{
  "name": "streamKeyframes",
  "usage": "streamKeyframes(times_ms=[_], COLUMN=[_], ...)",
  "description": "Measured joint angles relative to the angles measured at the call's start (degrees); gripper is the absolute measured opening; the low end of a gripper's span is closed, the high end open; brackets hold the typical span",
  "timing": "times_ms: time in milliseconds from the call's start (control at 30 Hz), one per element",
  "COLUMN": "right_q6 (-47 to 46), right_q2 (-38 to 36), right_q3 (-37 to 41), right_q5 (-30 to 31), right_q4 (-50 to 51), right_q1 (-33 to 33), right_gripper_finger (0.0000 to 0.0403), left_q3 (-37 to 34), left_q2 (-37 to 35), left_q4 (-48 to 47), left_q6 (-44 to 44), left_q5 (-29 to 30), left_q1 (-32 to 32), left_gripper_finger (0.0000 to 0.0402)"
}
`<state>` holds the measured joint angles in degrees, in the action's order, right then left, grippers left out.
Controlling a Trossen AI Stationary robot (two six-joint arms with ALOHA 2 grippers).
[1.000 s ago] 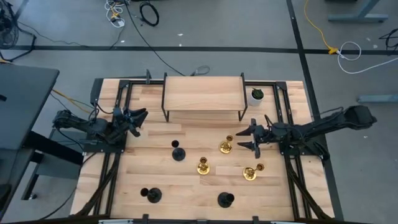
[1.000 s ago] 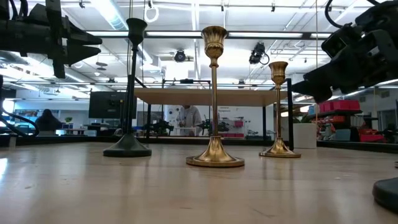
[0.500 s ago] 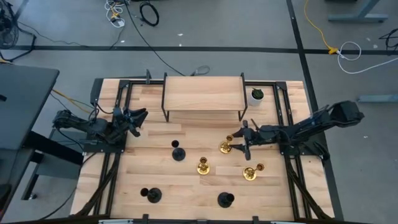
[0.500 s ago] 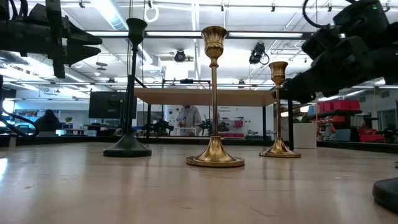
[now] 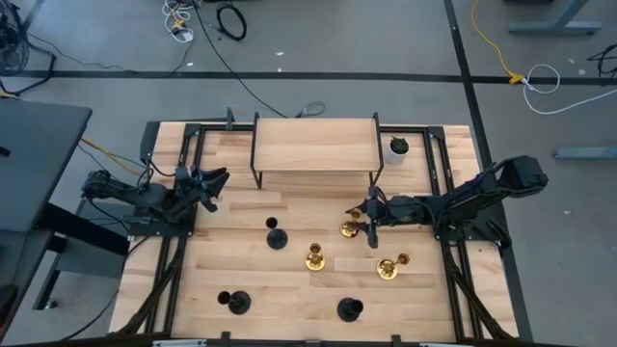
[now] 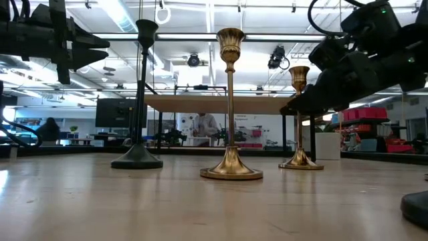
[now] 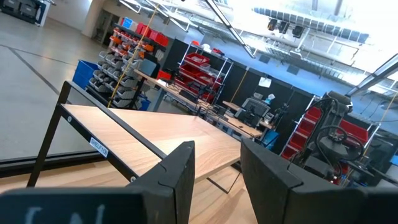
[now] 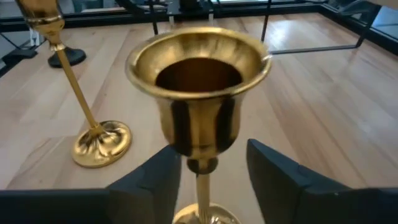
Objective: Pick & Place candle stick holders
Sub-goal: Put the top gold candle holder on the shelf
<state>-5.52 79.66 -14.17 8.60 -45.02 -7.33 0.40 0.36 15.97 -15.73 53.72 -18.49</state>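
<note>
Three gold candle stick holders stand on their round bases: one (image 5: 350,227) right of centre, one (image 5: 314,257) nearer, one (image 5: 390,267) near right. Three black ones stand at centre (image 5: 277,237) and along the near edge (image 5: 234,302), (image 5: 349,308). My right gripper (image 5: 366,220) is open at the first gold holder (image 8: 199,93); its fingers (image 8: 280,180) stand on either side of the thin stem just under the cup, apart from it. It also shows in the low view (image 6: 294,107). My left gripper (image 5: 214,180) waits open at the table's left, also seen in its wrist view (image 7: 217,180).
A wooden riser shelf on black legs (image 5: 315,149) stands at the far middle. A small white pot with a green plant (image 5: 398,147) is at its right. Black frame rails (image 5: 174,260) run along both table sides. Bare wood lies between the holders.
My right gripper has gone toward the table's left, up to the gold holder right of centre, so that its fingers now stand around the stem below the cup. No holder has moved.
</note>
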Motion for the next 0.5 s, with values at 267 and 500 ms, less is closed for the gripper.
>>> streamKeyframes(times_ms=[267, 500], right_q6=[1.1, 1.14], right_q2=[0.0, 0.0], right_q3=[0.0, 0.0], right_q5=[-0.43, -1.76], right_q4=[0.12, 0.18], right_q1=[0.0, 0.0], right_gripper_finger=[0.0017, 0.0009], left_q3=[-0.01, -0.01], left_q2=[0.0, 0.01], left_q4=[0.0, 0.0], left_q6=[-0.02, -0.02], left_q5=[0.01, 0.01], left_q1=[0.0, 0.0], left_gripper_finger=[0.0131, 0.0131])
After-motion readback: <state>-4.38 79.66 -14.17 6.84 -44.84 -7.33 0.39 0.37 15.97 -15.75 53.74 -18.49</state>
